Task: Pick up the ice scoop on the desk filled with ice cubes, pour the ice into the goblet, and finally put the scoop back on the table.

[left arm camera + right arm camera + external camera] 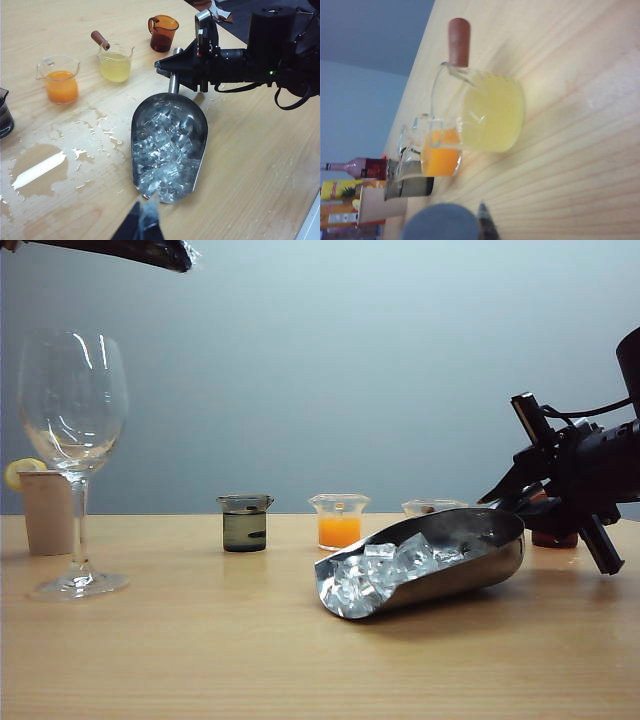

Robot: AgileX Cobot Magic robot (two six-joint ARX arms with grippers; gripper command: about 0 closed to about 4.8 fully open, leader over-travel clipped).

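The shiny steel ice scoop [470,555] lies on the light-wood desk [200,640], right of centre, its mouth heaped with clear ice cubes [385,575]. From above, the scoop [197,120] and its ice cubes [162,150] fill the middle of the left wrist view. My right gripper [172,70] is closed across the scoop's short handle [173,86]; it reaches in from the right in the exterior view [510,498]. The handle's blurred end [440,222] sits against one fingertip [487,225]. The tall empty goblet [75,420] stands at far left. My left gripper [143,220] hovers shut, high up, left of the scoop's mouth.
Behind the scoop stand a beaker of dark liquid [245,525], an orange-filled beaker [339,522], a yellow-filled pitcher with a wooden handle [116,62] and an amber cup [162,34]. A beige paper cup [47,510] sits behind the goblet. Spilled water [40,167] lies left of the scoop.
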